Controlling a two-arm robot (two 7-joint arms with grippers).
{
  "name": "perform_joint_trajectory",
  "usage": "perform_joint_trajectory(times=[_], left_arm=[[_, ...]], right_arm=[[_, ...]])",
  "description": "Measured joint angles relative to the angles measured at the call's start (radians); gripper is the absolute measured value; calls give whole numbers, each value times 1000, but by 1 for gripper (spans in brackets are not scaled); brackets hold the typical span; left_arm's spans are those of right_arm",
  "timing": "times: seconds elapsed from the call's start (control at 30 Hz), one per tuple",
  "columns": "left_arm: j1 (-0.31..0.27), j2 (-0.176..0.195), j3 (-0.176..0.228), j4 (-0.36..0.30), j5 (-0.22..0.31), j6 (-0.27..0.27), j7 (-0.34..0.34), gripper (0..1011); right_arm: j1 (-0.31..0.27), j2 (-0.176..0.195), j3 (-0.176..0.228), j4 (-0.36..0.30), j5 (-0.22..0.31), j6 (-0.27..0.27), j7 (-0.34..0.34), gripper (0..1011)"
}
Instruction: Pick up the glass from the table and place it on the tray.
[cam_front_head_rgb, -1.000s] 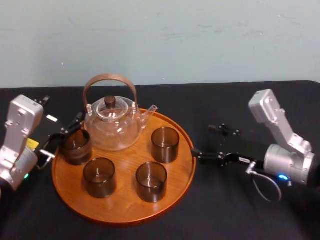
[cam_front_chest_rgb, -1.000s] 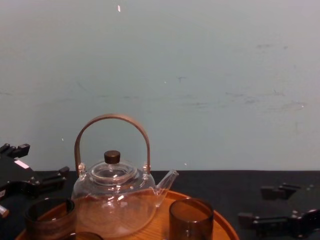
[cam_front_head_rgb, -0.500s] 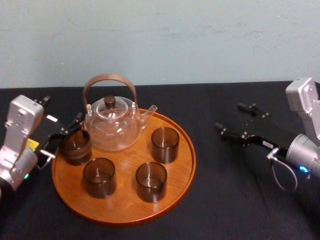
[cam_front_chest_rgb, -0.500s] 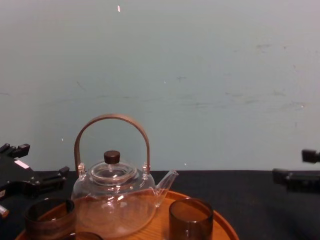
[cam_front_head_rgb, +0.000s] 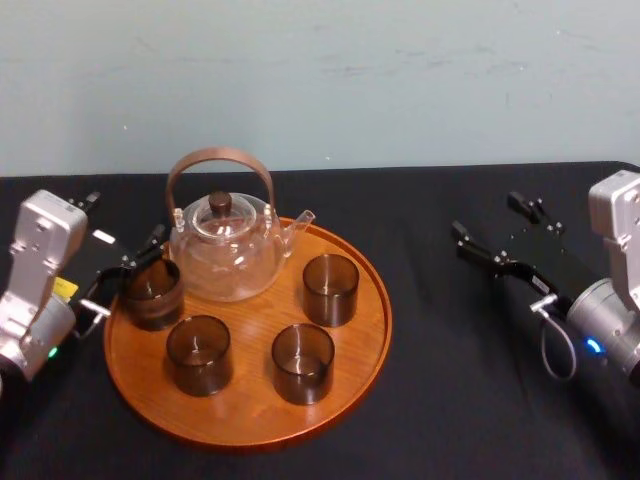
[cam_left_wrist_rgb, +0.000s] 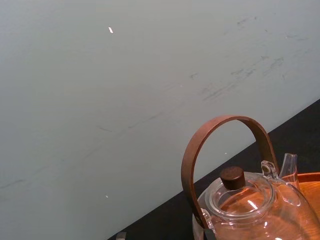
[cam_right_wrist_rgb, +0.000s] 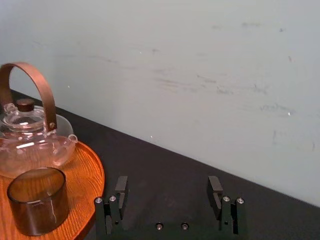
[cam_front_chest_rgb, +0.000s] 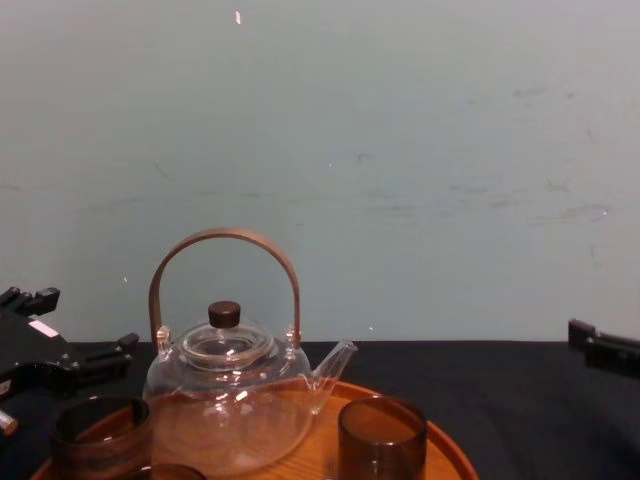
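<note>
The round wooden tray carries several dark smoky glasses. One glass stands on the tray's right side and shows as the glass in the right wrist view. My right gripper hangs open and empty over the black table, well right of the tray; its fingers stand wide apart. Another glass sits at the tray's left rim. My left gripper is open, its fingertips right beside that glass; I cannot tell whether they touch it.
A clear glass teapot with an arched brown handle stands at the back of the tray. Two more glasses stand along the tray's front. A black cloth covers the table, and a pale wall stands behind.
My right gripper has drawn back to the right, away from the tray, still open and empty. The left gripper, the glasses and the teapot have not moved.
</note>
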Motion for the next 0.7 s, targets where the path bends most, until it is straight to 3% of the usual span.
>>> perform_joint_trajectory(times=[0.47, 0.7], left_arm=[[0, 0, 0, 0, 0, 0, 0, 1001], [0, 0, 0, 0, 0, 0, 0, 1002]], right_arm=[[-4, -61, 11, 78, -26, 0, 3, 1002], [-2, -66, 13, 83, -29, 5, 6, 1002]])
